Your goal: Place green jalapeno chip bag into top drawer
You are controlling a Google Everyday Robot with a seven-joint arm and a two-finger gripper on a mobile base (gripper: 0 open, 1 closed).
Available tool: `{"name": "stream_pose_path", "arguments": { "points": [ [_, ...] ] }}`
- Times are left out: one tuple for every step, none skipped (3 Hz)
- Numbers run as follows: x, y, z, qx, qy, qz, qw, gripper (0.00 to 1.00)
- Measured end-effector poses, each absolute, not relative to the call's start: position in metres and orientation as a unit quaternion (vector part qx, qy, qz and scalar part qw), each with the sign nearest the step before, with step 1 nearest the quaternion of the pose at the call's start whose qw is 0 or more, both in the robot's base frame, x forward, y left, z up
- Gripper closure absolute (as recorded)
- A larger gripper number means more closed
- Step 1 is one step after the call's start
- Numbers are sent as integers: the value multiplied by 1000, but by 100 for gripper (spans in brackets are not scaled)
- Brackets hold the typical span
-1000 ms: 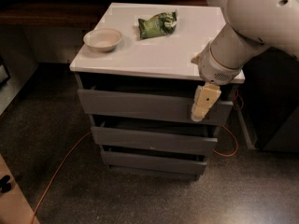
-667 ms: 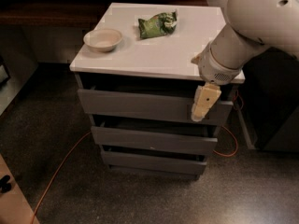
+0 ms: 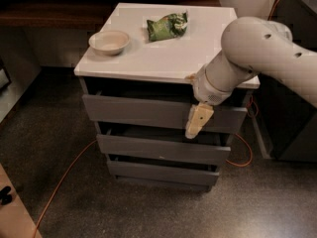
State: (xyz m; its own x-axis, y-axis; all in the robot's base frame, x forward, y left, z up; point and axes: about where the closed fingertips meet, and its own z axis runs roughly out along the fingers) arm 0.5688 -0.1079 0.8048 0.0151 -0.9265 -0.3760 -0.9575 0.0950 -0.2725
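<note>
Presently, the gripper [image 3: 198,122] is shown at the right end of the top drawer [image 3: 138,112], fully open, while the green jalapeno chip bag [image 3: 167,26] is seen lying on the cabinet top [image 3: 163,58]; the drawer is best pulled straight out first.

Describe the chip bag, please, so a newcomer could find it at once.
Find the white-topped cabinet, with the gripper hanging before its top drawer. The green jalapeno chip bag lies at the top's back, right of a beige bowl. It alone is green, glossy, wrinkled.
</note>
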Motion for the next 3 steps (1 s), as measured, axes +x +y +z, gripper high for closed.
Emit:
{"name": "stream_pose_path", "arguments": {
  "points": [
    [588,-87,771,-680,687,49,250,0],
    [611,-75,744,-682,683,50,255,0],
    [634,-66,715,-681,685,45,253,0]
  ]
}}
